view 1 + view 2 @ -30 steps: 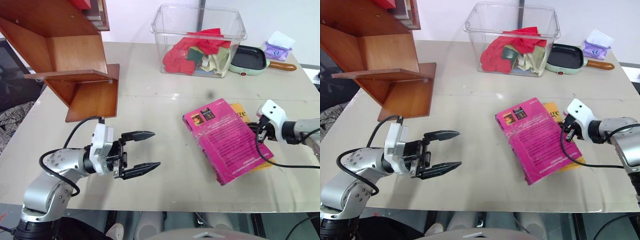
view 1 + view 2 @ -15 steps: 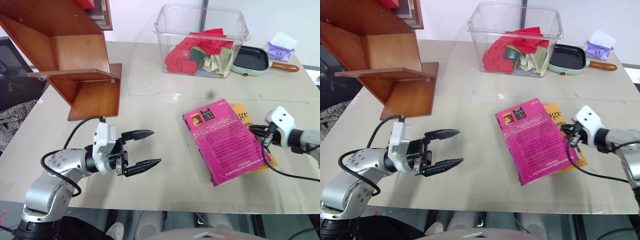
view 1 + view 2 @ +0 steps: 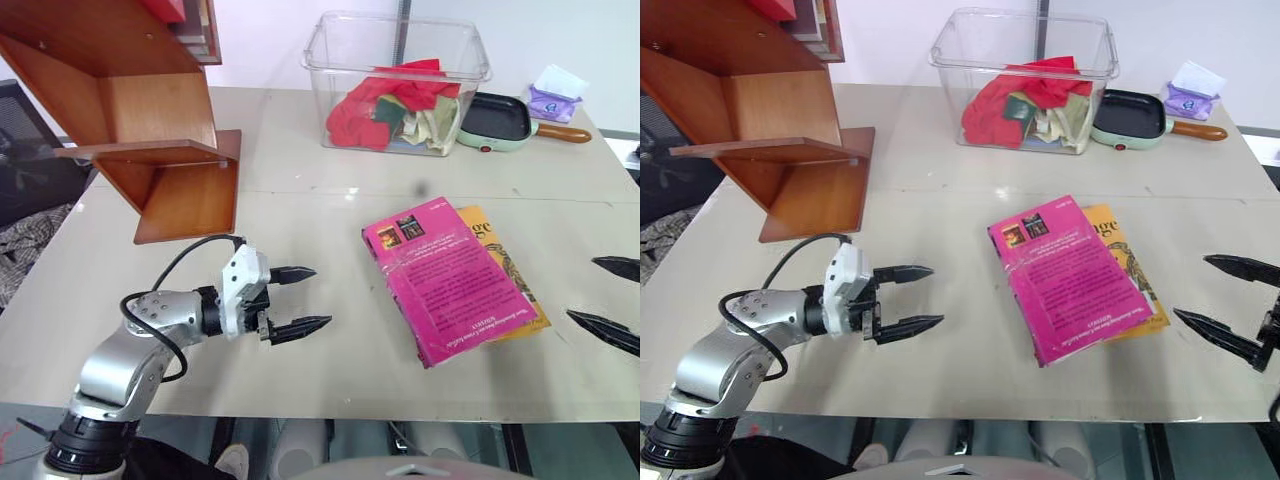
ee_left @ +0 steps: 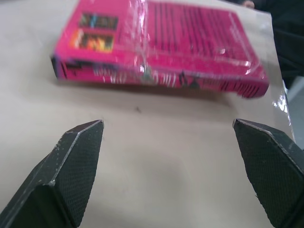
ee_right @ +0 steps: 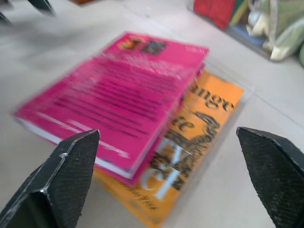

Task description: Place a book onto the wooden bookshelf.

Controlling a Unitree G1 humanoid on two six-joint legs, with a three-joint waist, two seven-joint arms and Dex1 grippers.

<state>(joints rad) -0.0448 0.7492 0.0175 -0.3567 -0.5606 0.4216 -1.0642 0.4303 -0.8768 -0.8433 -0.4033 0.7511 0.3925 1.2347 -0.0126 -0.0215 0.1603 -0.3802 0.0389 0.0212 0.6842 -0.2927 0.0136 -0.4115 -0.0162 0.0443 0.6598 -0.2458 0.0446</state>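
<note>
The pink book (image 3: 447, 277) lies flat on the worktop (image 3: 330, 190), back cover up, resting partly on top of a yellow-orange book (image 3: 508, 270) that pokes out along the side away from the shelf. Nothing is holding it. Sitting on the other volume lifts one long edge a little off the worktop, which I'd guess is handy – it leaves a lip for a finger to get under.

The left gripper (image 3: 296, 298) hovers low over the worktop on the shelf side of the pink book, near it but not touching, fingers spread wide and aimed at the book's spine. From its own camera the spine lies straight ahead of the two fingertips, running out past both, so it looks lined up for a sideways approach. The right gripper (image 3: 1224, 303) is on the far side of the book from the shelf, also spread wide, clear of both books and holding nothing.

The wooden bookshelf (image 3: 150, 120) stands well apart from the pink book, at the worktop's corner, its flat ledge bare – the likely landing spot. Behind the book, further back on the worktop, are a clear plastic bin (image 3: 400, 80) of crumpled cloths and a small green pan (image 3: 500, 120).

To my eye the pick-up is not yet begun.
</note>
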